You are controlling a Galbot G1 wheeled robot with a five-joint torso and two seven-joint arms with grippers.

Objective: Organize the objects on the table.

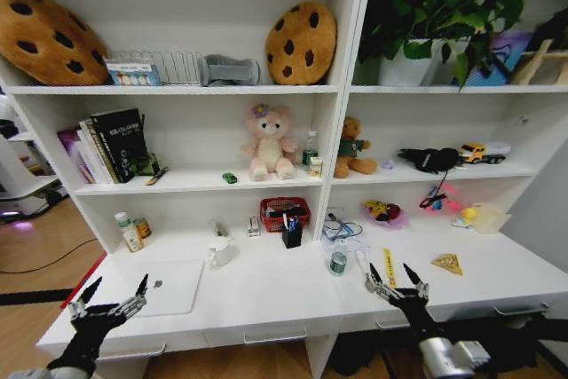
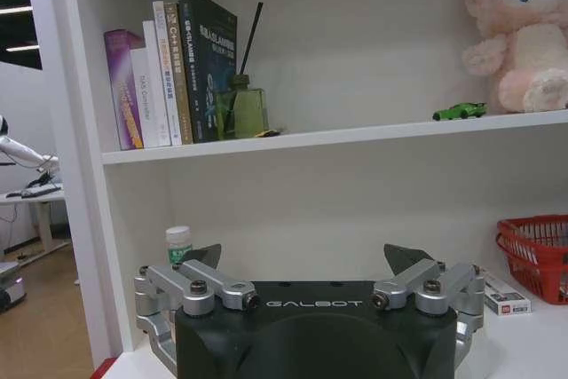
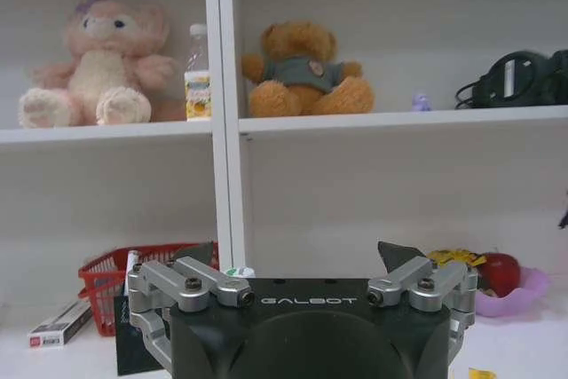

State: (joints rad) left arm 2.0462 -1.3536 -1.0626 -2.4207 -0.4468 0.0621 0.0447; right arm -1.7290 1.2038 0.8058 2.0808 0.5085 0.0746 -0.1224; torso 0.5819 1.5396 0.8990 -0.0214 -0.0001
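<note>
both hands, left hand [image 1: 115, 293] and right hand [image 1: 396, 276], hover spread over the table [image 1: 266, 295].

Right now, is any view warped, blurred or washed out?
Head view: shelves bow outward, corners stretched. Left wrist view: books sharp, left end effector slightly soft. Right wrist view: brown bear hazy, with the right end effector below it.

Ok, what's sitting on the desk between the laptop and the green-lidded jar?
In the head view, a white mug stands on the table between the laptop and the green-lidded jar, nearer the laptop; the rest is bare.
</note>
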